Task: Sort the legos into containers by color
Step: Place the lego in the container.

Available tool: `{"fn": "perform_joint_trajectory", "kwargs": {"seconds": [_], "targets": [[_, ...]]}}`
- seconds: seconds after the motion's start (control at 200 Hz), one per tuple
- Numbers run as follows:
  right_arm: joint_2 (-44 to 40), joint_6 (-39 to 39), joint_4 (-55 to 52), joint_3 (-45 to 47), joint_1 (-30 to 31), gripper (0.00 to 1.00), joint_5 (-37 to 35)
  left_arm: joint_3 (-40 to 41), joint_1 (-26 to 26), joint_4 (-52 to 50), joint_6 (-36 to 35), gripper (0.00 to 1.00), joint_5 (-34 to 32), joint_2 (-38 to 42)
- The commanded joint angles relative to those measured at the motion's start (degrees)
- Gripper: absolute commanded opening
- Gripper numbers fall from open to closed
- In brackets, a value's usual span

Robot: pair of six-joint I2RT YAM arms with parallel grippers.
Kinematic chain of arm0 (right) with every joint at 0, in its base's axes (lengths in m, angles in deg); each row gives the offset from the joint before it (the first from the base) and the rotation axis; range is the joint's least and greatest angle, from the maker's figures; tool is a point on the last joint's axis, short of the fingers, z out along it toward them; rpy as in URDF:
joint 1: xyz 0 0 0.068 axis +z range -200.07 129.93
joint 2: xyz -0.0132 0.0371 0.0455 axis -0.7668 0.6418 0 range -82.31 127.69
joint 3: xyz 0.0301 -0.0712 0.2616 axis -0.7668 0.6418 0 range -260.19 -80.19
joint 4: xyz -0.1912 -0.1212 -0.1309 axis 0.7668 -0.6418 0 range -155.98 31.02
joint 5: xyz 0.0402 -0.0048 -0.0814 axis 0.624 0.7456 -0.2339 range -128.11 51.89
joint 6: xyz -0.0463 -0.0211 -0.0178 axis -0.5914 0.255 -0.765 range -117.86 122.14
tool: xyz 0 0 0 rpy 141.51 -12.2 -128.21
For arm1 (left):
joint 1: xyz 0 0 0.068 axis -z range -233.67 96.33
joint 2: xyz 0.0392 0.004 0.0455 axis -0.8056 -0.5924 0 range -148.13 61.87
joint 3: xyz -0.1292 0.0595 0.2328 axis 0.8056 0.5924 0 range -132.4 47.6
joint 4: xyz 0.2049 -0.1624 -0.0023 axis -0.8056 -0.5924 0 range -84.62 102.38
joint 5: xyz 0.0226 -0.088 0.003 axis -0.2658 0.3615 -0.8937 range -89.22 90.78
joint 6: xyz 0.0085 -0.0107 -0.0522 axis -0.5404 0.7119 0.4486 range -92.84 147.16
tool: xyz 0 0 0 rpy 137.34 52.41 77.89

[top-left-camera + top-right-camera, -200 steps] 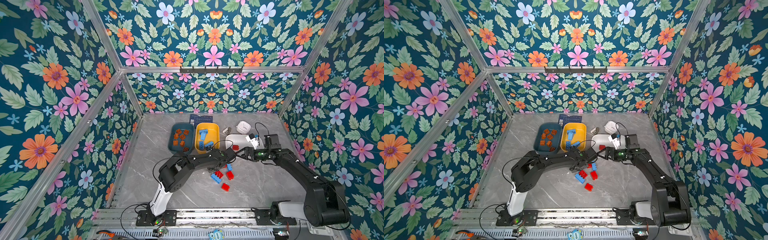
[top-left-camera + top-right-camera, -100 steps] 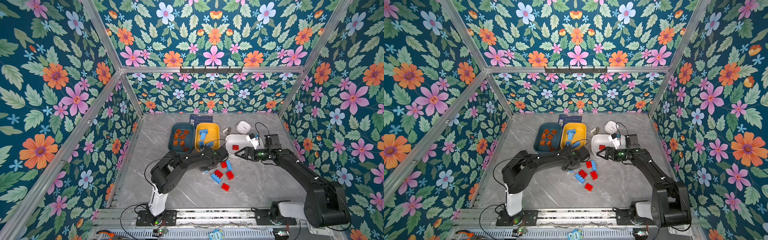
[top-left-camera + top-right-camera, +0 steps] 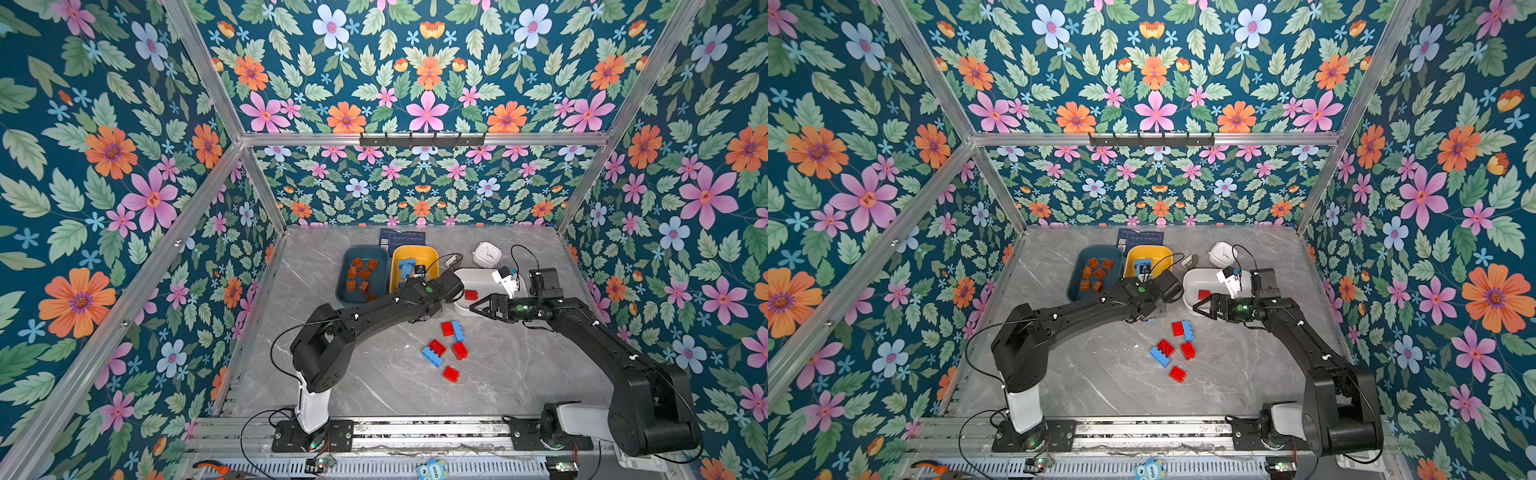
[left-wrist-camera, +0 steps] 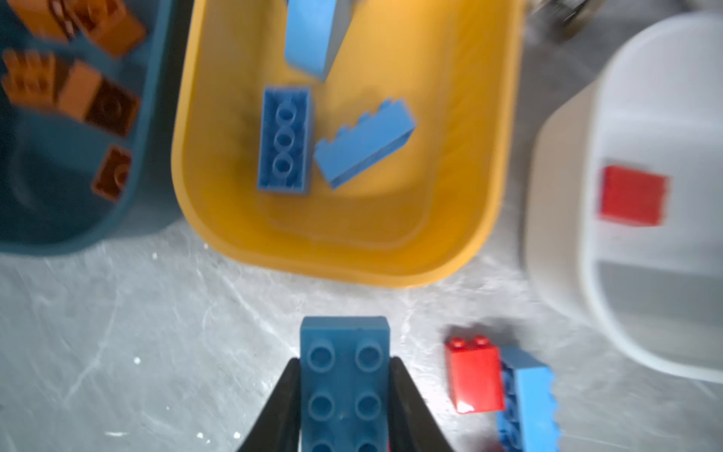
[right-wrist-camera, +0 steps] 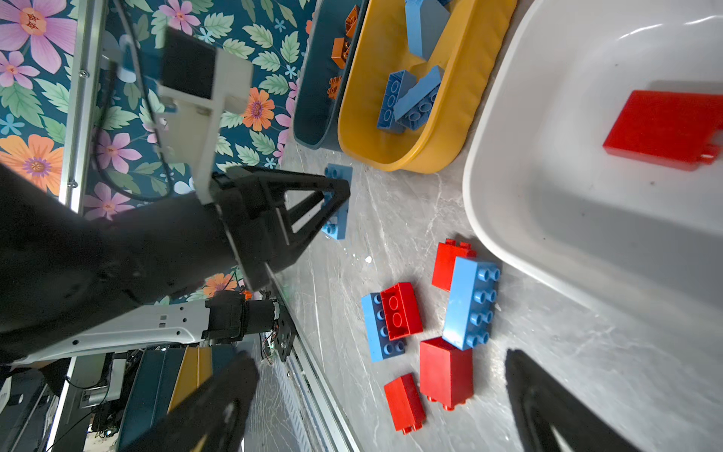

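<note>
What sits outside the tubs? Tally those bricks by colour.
Red bricks loose on the table: 4
Light blue bricks loose on the table: 2
Light blue brick held in the left gripper: 1
Total: 7

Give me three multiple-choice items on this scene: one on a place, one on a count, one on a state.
1. The yellow tub stands: A) between the teal tub and the white tub; B) inside the white tub; C) on top of the teal tub.
2. The red bricks lying loose on the table number: A) two; B) four; C) seven.
3. The left tool is: A) open and empty; B) shut on a blue brick; C) shut on a red brick.

Answers:
1 A, the three tubs sit in a row with yellow in the middle.
2 B, four show in both top views.
3 B, its fingers clamp the brick's sides in the left wrist view.
</note>
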Motion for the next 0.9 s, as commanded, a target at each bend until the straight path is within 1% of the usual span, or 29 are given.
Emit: {"fn": "perform_joint_trajectory", "kwargs": {"seconds": [0.0, 0.12, 0.195, 0.315, 0.47, 0.525, 0.605, 0.69, 0.81, 0.895], "targets": [[0.03, 0.29, 0.68, -0.75, 0.08, 0.99, 0.72, -4.39, -1.43, -1.99, -9.85, 0.32, -3.12, -0.57], [-0.33, 0.70, 1.01, -1.07, 0.04, 0.99, 0.67, -9.15, -5.41, 0.28, -18.03, 0.32, -3.02, -3.01], [-0.45, 1.10, 1.23, -1.11, 0.05, 0.99, 0.66, -10.78, -8.45, 4.08, -23.02, 0.31, -0.12, -4.38], [-0.71, 1.58, 1.48, -1.19, 0.04, 0.99, 0.17, -12.85, -12.59, 10.14, -29.78, 0.31, 2.28, -7.68], [-1.04, 1.89, 1.68, -1.50, 0.05, 0.99, -0.77, -18.68, -16.73, 12.10, -32.27, 0.30, 7.62, -14.59], [-0.89, 1.99, 1.54, -1.82, 0.03, 0.99, -0.93, -19.80, -17.46, 13.30, -32.87, 0.30, 10.12, -16.28], [-0.53, 1.83, 1.37, -2.31, 0.04, 0.99, -1.00, -21.83, -17.84, 14.38, -33.48, 0.30, 11.23, -18.53], [-0.12, 1.70, 1.10, -2.73, 0.04, 0.99, -1.07, -23.33, -18.33, 14.72, -33.45, 0.30, 13.89, -20.52], [0.23, 1.57, 0.84, -2.95, 0.04, 0.99, -1.10, -24.65, -18.71, 13.94, -33.06, 0.36, 16.17, -22.46], [0.50, 1.24, 0.33, -3.41, 0.05, 0.99, -1.05, -24.42, -19.05, 13.16, -32.90, 0.44, 16.99, -22.53]]}}
